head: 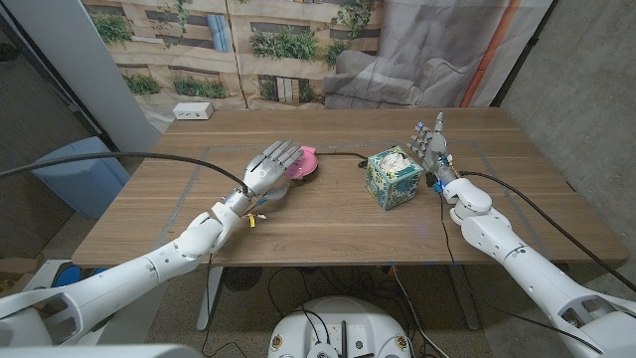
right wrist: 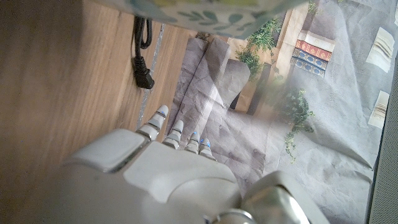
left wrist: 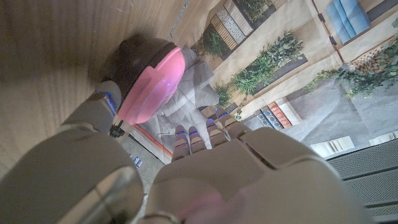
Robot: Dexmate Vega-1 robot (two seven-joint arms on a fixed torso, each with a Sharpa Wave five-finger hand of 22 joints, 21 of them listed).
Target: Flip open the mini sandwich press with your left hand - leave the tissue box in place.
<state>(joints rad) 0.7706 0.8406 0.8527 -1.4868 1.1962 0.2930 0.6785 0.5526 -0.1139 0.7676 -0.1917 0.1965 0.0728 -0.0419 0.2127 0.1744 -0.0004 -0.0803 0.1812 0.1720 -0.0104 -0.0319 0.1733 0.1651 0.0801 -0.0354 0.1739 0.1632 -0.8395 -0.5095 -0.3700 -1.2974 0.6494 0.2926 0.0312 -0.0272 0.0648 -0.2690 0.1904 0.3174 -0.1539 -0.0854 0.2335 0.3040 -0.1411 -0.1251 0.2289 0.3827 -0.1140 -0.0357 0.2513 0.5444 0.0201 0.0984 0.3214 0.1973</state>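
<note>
Like the head view, the left wrist view shows the pink sandwich press [left wrist: 149, 84] shut, touching the released left robot hand [head: 270, 166].

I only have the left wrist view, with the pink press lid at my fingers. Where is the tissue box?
Observer: In the head view the tissue box stands on the table to the right of the press, apart from it.
Operator: And the right hand?
Observer: The right hand is raised just right of the box, fingers up, holding nothing.
Operator: Any cable about?
Observer: A black cable runs from the press toward the back of the box.
</note>
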